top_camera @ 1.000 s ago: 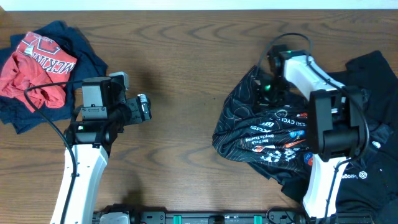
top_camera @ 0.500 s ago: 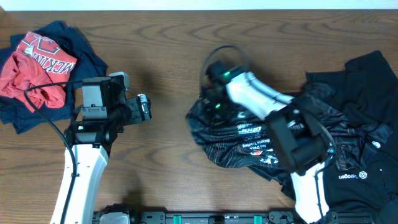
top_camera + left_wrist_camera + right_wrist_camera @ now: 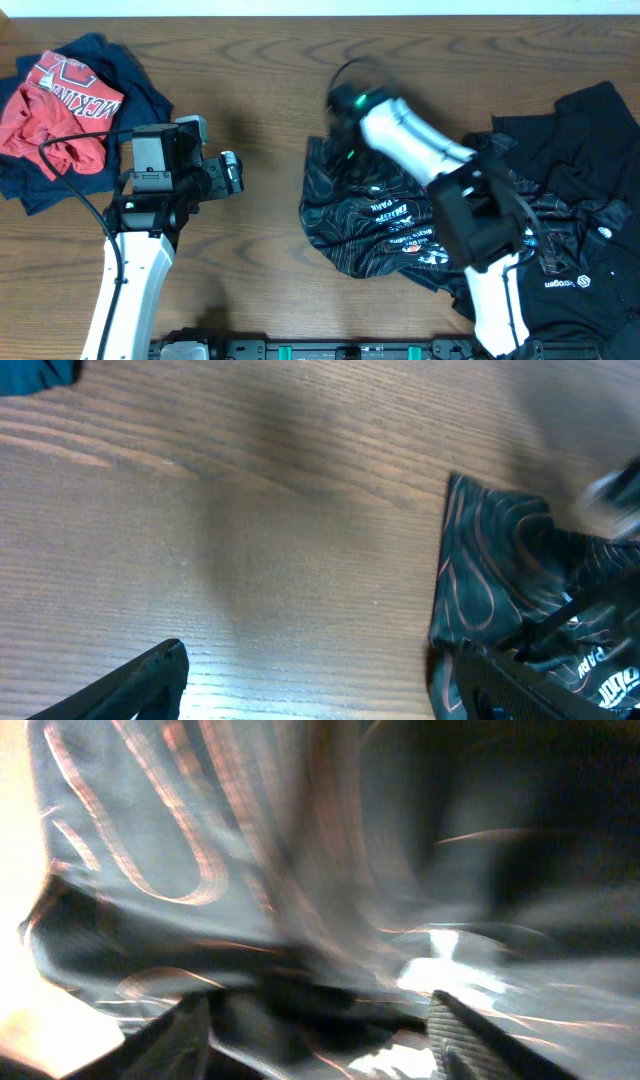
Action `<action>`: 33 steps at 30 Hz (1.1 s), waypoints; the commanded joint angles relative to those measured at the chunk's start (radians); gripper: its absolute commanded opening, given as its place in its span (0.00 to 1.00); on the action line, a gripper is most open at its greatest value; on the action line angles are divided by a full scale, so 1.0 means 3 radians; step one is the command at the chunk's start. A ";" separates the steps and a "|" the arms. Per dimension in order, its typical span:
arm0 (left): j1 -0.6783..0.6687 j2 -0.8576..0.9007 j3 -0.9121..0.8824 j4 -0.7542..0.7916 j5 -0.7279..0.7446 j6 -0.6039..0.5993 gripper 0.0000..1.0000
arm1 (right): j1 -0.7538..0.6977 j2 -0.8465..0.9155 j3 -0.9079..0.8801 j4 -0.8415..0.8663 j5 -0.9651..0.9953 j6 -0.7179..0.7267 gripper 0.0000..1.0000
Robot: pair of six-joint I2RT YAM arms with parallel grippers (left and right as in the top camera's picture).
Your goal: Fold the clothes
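The black jersey (image 3: 380,215) with thin contour lines and coloured logos lies crumpled right of the table's middle. My right gripper (image 3: 345,148) hovers over its far left edge, blurred by motion. In the right wrist view its fingers (image 3: 190,1035) stand well apart, with the jersey's cloth (image 3: 150,840) filling the view behind them and nothing pinched. My left gripper (image 3: 232,172) hangs open over bare wood on the left. In the left wrist view the jersey's corner (image 3: 490,560) lies off to the right, beyond the right-hand finger (image 3: 500,680).
A red shirt (image 3: 60,100) lies on a navy garment (image 3: 130,75) at the back left corner. More plain black clothing (image 3: 590,130) is heaped at the right edge, partly under my right arm. Brown wooden table (image 3: 270,250) shows between the two arms.
My right arm pulled the jersey to the left, and the jersey now lies more spread out. Its jaws, shut on the cloth before, now stand apart. The left arm has not moved.
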 commanded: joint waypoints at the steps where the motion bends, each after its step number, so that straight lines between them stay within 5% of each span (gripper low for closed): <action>1: 0.0017 0.0034 0.0034 0.0004 -0.0008 -0.0029 0.86 | -0.0449 -0.0036 0.0529 -0.0223 0.0216 0.0102 0.51; 3: 0.0017 0.0034 0.0034 0.0004 -0.0009 -0.0029 0.86 | -0.0687 -0.0036 0.0744 -0.0387 0.0192 0.0052 0.48; 7: 0.0017 0.0034 0.0034 0.0009 -0.0011 -0.0029 0.86 | -0.1083 -0.0036 0.1063 -0.0779 0.0005 -0.0380 0.62; 10: 0.0017 0.0034 0.0034 0.0036 -0.0010 -0.0029 0.86 | -0.1287 -0.0036 0.1141 -0.0997 0.0231 -0.0281 0.61; 14: 0.0017 0.0034 0.0034 0.0053 -0.0009 -0.0031 0.86 | -0.1677 -0.0034 0.1132 -0.1090 0.0310 -0.0071 0.47; 18: 0.0017 0.0034 0.0034 0.0041 -0.0009 -0.0031 0.86 | -0.2115 -0.0034 0.1124 -0.1249 0.0114 -0.0113 0.22; 24: 0.0017 0.0034 0.0034 0.0058 -0.0009 -0.0031 0.86 | -0.2637 -0.0034 0.0985 -0.1359 0.0116 -0.0216 0.33; 27: 0.0017 0.0034 0.0034 0.0053 -0.0009 -0.0031 0.86 | -0.2853 -0.0034 0.0810 -0.1289 0.0111 -0.0275 0.26; 31: 0.0017 0.0034 0.0034 0.0055 -0.0009 -0.0031 0.86 | -0.3026 -0.0034 0.0474 -0.1096 0.0084 -0.0292 0.01; 33: 0.0017 0.0034 0.0034 0.0055 -0.0009 -0.0031 0.86 | -0.3082 -0.0034 0.0239 -0.0913 0.0014 -0.0300 0.01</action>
